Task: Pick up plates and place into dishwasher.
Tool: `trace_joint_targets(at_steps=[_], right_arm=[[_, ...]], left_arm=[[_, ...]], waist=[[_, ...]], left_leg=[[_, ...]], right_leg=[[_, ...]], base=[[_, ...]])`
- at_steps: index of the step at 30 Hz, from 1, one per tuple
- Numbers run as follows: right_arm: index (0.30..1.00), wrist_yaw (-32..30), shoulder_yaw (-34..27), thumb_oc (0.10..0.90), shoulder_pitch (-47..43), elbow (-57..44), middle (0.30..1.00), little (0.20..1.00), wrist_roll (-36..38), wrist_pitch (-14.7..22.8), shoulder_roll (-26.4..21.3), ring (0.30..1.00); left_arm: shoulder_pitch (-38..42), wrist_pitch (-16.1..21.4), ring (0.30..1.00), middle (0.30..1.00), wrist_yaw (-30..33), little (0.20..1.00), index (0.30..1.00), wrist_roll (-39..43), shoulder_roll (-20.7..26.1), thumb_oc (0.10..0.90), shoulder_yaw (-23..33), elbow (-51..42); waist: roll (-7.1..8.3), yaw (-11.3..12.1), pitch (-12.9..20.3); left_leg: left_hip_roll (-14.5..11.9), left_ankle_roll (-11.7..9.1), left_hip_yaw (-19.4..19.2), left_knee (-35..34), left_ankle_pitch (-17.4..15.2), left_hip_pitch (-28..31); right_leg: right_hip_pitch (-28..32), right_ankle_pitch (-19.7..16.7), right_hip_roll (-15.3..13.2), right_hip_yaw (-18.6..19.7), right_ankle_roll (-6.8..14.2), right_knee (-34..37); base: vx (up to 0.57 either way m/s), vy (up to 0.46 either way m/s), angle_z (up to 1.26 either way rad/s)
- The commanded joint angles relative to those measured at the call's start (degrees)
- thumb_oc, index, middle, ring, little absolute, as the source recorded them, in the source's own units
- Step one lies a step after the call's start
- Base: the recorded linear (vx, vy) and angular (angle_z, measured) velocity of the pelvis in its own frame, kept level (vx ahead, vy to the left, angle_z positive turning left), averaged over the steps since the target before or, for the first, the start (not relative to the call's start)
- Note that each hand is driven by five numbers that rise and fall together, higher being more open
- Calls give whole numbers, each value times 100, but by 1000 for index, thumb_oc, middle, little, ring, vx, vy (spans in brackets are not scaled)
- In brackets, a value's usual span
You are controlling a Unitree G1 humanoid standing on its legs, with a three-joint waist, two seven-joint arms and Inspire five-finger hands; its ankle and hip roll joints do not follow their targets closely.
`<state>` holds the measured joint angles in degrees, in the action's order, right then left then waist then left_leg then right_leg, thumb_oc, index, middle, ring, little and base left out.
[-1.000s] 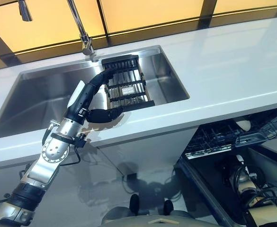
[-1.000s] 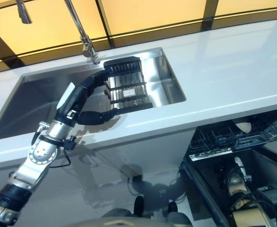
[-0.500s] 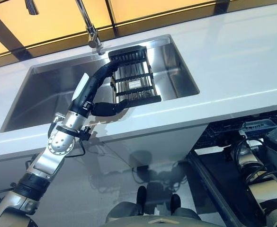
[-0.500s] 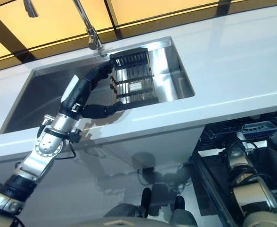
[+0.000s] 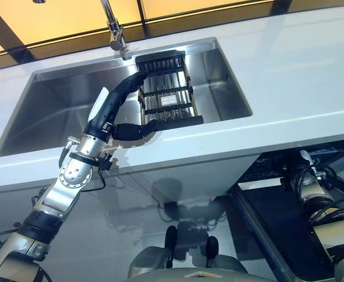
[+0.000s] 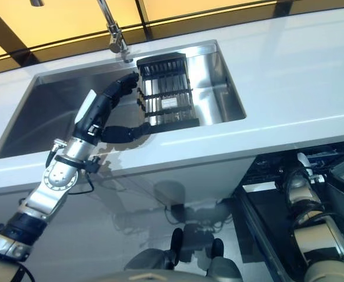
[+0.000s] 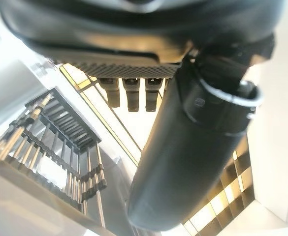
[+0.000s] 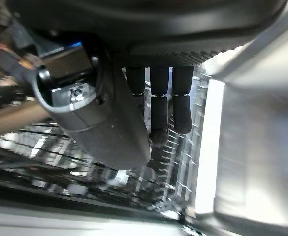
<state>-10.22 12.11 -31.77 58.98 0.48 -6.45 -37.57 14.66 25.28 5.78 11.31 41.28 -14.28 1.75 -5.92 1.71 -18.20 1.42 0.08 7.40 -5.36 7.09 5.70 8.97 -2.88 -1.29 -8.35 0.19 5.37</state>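
Left eye view: the left hand [image 5: 110, 108] is reaching over the front edge of the sink [image 5: 54, 108], its fingers stretching toward the black rack [image 5: 167, 94] that is standing in the sink's right part, its thumb pointing along the sink's front rim toward the rack's near corner. The hand is holding nothing. A tap [image 5: 114, 29] is rising behind the sink, and the white worktop [image 5: 295, 70] is running off to the right. At lower right the dishwasher [image 5: 266, 205] is standing open under the worktop, with the right arm reaching down into it.

Right eye view: the fingers are lying just beside the rack's left side, near its back end; whether they are touching it is hard to tell. No plate is showing in the rack slots visible here.

Left wrist view: the fingers [image 7: 134, 93] are hanging fairly straight, spread loosely and gripping nothing, with the thumb [image 7: 188, 157] jutting out large in front. The rack's bars are showing past them.

Right wrist view: the right hand [image 8: 158, 54] is hovering over wire tines of the dishwasher's basket [image 8: 183, 167], its fingers [image 8: 159, 110] closed and empty, thumb alongside.
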Motion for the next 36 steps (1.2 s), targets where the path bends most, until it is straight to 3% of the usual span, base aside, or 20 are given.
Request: trace_joint_targets(at_steps=[1, 4, 5, 7, 12, 14, 24, 31, 34, 36], right_arm=[[300, -49, 172, 100, -368, -780, 300, 200, -306, 605, -411, 300], [300, 16, 14, 100, 163, -1114, 300, 200, -414, 607, -389, 300], [900, 36, -87, 800, 393, -1243, 900, 900, -462, 602, -366, 900], [900, 36, -275, 800, 1056, -1927, 900, 900, -421, 326, -371, 900], [900, 114, -565, 800, 1614, -2391, 900, 900, -479, 322, -355, 900], [900, 321, -982, 800, 2327, -3244, 900, 900, -667, 250, -281, 900], [900, 279, -1850, 800, 3196, -4094, 900, 900, -746, 464, -123, 900], [900, -181, -2492, 800, 3639, -4437, 900, 900, 443, 658, 365, 900], [900, -452, -2713, 800, 3722, -4461, 900, 900, 970, 933, 623, 900], [900, -742, -2895, 800, 3757, -4332, 900, 900, 1226, 1319, 776, 900]], left_arm=[[562, 685, 900, 900, 77, 900, 900, 317, 84, 800, 280, -221], [422, 760, 900, 900, 53, 900, 900, 306, 2, 800, 362, -283], [353, 792, 900, 900, 36, 900, 900, 305, -19, 800, 403, -317], [184, 847, 900, 900, 21, 900, 900, 277, -90, 800, 530, -430], [71, 906, 900, 900, 19, 900, 900, 273, -157, 800, 624, -530], [-43, 964, 900, 900, -24, 900, 900, 250, -234, 800, 781, -591], [6, 1018, 900, 900, -196, 900, 900, 327, -331, 800, 850, -603], [29, 1026, 900, 900, -276, 900, 900, 324, -381, 800, 851, -565], [69, 985, 900, 900, -279, 900, 900, 334, -388, 800, 829, -565], [127, 1010, 900, 900, -285, 900, 900, 350, -380, 800, 792, -482]], waist=[[313, -24, 597], [383, -118, 641], [402, -151, 654], [450, -265, 674], [502, -368, 705], [567, -609, 755], [654, -1010, 871], [644, -1262, 945], [623, -1332, 954], [600, -1379, 974]], left_leg=[[389, 376, -567, 36, -1245, 423], [382, 378, -626, 36, -1282, 471], [376, 384, -658, 36, -1302, 495], [361, 401, -740, 36, -1340, 548], [341, 415, -850, 36, -1386, 594], [306, 431, -1041, 36, -1459, 674], [221, 422, -1402, 36, -1507, 737], [178, 432, -1638, 36, -1528, 716], [171, 444, -1693, 36, -1547, 716], [167, 451, -1740, 36, -1565, 718]], right_leg=[[182, 608, 373, 350, -95, -37], [208, 613, 407, 446, -71, -37], [223, 619, 415, 478, -63, -37], [251, 615, 435, 568, -43, -37], [265, 609, 455, 664, -16, -37], [295, 613, 481, 818, 34, -37], [239, 550, 547, 1109, 118, -37], [132, 485, 584, 1305, 176, -37], [109, 473, 595, 1361, 191, -37], [95, 462, 600, 1407, 208, -37]], base=[[5, 85, -6], [-3, 69, -15], [-1, 81, -18], [-5, 78, -19], [-9, 47, -16], [-15, 111, -22], [-19, 55, -26], [-1, 38, -18], [7, 28, -11], [13, 26, -14]])
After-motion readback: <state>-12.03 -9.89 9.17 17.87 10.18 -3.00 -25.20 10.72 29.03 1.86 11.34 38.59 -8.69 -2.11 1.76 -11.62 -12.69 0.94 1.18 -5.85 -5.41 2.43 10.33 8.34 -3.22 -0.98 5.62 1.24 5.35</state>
